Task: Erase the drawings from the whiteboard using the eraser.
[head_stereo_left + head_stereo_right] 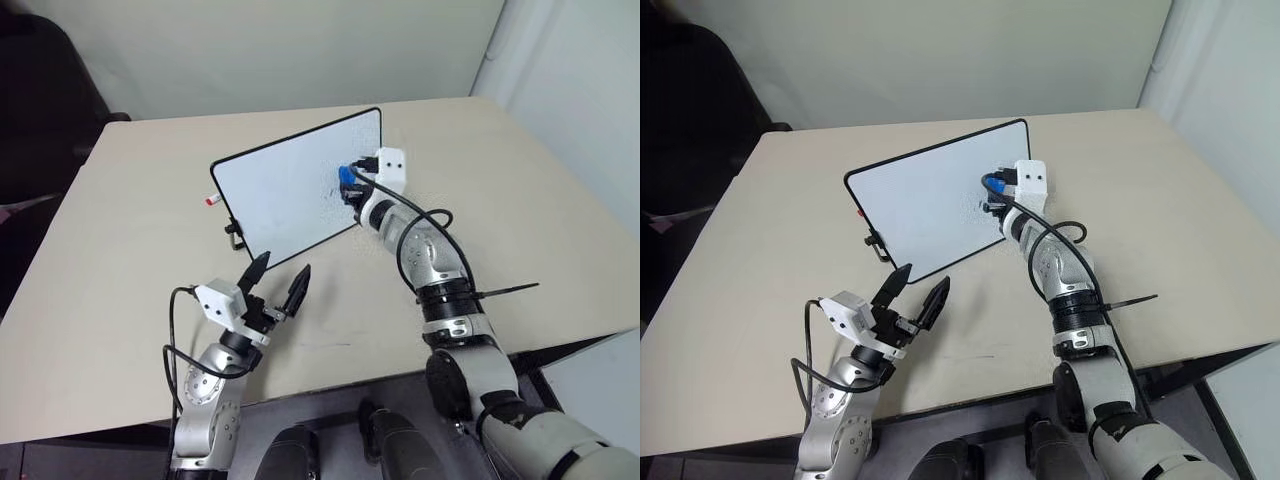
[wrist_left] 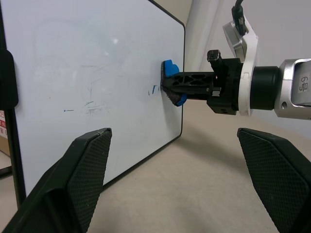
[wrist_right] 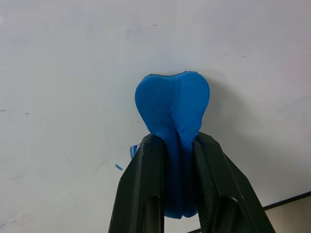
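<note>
My right claw (image 3: 171,160) clamps the soft blue foam eraser (image 3: 173,104) mid-body — it squashes, likely light — against the black-framed whiteboard (image 1: 280,195).

Silver-grey jointed arms carry looping black cables, white wrist camera blocks and black textured fingers (image 2: 87,170).

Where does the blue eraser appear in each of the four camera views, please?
Left eye view: the eraser is at the whiteboard's right edge, above centre.
Right eye view: right of centre, upper half.
Left wrist view: centre, pressed on the board.
Right wrist view: centre, squeezed by the right gripper.
Shared landmark: the board's black frame.
</note>
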Available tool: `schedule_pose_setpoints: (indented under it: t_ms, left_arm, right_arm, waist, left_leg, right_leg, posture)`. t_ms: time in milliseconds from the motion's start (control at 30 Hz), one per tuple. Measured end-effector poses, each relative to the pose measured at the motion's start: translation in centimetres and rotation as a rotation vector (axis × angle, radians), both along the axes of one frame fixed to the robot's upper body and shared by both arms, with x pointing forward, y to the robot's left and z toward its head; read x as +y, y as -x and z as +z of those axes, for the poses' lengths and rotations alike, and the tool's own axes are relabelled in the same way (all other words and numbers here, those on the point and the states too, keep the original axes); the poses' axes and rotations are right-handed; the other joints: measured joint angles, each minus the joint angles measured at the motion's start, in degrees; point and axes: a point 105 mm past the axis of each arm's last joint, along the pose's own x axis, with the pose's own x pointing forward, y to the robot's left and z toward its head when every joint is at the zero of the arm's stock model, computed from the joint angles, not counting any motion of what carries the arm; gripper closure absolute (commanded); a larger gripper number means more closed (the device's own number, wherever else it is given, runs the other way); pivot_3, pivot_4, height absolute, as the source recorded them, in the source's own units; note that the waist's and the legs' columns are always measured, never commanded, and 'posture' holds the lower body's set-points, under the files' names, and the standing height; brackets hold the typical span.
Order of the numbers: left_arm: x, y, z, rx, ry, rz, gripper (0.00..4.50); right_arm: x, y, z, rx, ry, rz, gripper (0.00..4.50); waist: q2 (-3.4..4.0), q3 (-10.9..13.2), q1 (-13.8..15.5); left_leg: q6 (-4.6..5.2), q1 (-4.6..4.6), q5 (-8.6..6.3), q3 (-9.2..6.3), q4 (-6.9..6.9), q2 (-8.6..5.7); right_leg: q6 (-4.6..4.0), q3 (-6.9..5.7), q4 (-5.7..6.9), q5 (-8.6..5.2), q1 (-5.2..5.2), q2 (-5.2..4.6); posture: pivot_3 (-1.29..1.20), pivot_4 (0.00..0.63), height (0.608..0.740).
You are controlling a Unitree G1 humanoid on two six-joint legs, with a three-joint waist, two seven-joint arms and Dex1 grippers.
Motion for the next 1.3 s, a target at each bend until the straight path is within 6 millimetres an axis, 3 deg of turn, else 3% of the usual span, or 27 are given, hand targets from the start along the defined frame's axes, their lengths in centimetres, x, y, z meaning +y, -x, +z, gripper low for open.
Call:
schedule_pose_setpoints:
  t_ms: [100,267,433,633,800,967,1067,1167,1300]
  left_arm:
    - [0.0,0.0,0.0,0.000,0.001,0.001,0.00]
    - [-0.1,0.1,0.4,-0.014,0.004,-0.001,0.00]
    - [-0.1,0.2,0.4,-0.015,0.004,-0.001,0.00]
    - [-0.2,0.1,0.5,-0.017,0.003,-0.003,0.00]
    - [-0.2,0.1,0.5,-0.018,0.003,-0.004,0.00]
    - [-0.4,-0.2,0.7,-0.026,0.010,-0.009,0.00]
    - [-0.6,-0.3,0.6,-0.019,0.017,-0.012,0.00]
    - [-0.7,-0.3,0.4,-0.014,0.020,-0.015,0.00]
    - [-0.9,-0.4,0.7,-0.024,0.022,-0.019,0.00]
  right_arm:
    - [1.1,0.7,-0.6,-0.007,0.070,0.054,4.07]
    - [3.1,2.6,-3.6,0.067,0.145,0.166,4.07]
    - [4.2,3.8,-4.3,0.074,0.183,0.243,4.07]
    - [3.0,2.9,-3.9,0.088,0.150,0.196,4.07]
    - [1.4,1.8,-1.8,0.040,0.086,0.141,4.07]
    - [1.1,1.7,0.3,-0.019,0.021,0.135,4.07]
    - [1.5,1.9,0.4,-0.028,0.043,0.152,4.07]
    - [2.3,2.5,-1.0,0.001,0.125,0.178,4.07]
    - [3.6,4.5,-6.7,0.162,0.269,0.271,4.07]
  waist:
    - [-0.01,0.0,-0.1]
    - [-0.01,0.0,-0.3]
    - [-0.01,0.0,-0.3]
    - [-0.01,0.0,-0.1]
    - [-0.01,0.0,0.0]
    - [-0.01,0.0,0.0]
    - [-0.01,0.0,0.0]
    - [-0.03,0.0,-0.2]
    - [-0.02,0.0,0.0]
  left_leg:
    - [-0.06,0.08,-0.03,0.00,-0.01,0.00]
    - [-0.22,0.08,-0.17,0.00,-0.12,0.01]
    - [-0.23,0.08,-0.28,0.02,-0.21,0.02]
    - [-0.21,0.06,-0.27,0.01,-0.20,0.01]
    - [-0.15,0.01,-0.23,0.02,-0.06,0.00]
    - [-0.17,0.00,-0.26,0.01,-0.10,0.00]
    - [-0.18,0.02,-0.33,0.01,-0.14,0.01]
    - [-0.21,0.10,-0.36,0.03,-0.18,0.05]
    - [-0.20,0.12,-0.33,0.02,-0.19,0.07]
  right_leg:
    - [0.00,-0.04,0.00,0.00,0.00,0.01]
    - [0.07,-0.06,0.00,0.08,-0.14,0.01]
    - [-0.02,-0.09,0.00,0.17,-0.23,0.01]
    - [-0.09,-0.09,0.00,0.20,-0.23,0.01]
    - [-0.10,-0.07,0.00,0.21,-0.19,0.00]
    - [-0.08,-0.08,0.00,0.22,-0.23,0.01]
    - [-0.06,-0.09,0.00,0.22,-0.25,0.01]
    - [-0.06,-0.16,0.00,0.22,-0.24,0.01]
    - [-0.09,-0.20,0.03,0.25,-0.22,0.01]
  posture:
    - [0.00,0.150,0.740]
    - [0.00,0.150,0.740]
    - [0.00,0.150,0.740]
    - [0.00,0.150,0.740]
    - [0.00,0.150,0.740]
    - [0.00,0.150,0.740]
    - [0.00,0.150,0.740]
    - [0.00,0.150,0.740]
    - [0.00,0.150,0.740]
